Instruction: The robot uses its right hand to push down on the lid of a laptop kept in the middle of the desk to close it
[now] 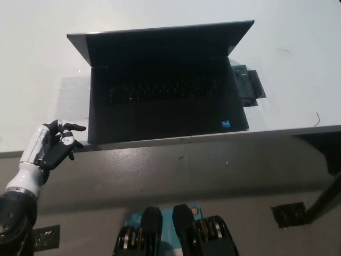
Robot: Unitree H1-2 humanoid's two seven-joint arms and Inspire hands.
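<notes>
I see the black slim laptop (165, 88) lying open mid white worktop (42, 64). My white left robot hand (50, 149) rests at the near edge, fingers apart, empty; the right one isn't visible.

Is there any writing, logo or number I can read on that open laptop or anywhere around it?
None is readable.
Blue sticker on the laptop palm rest: print too small and blurred to read.
Keyboard legends: too dark to read.
Dark object beside the laptop: no legible marking.

No readable text was found; a small blue sticker (226, 125) was seen on the laptop (165, 101), its print too small.
</notes>
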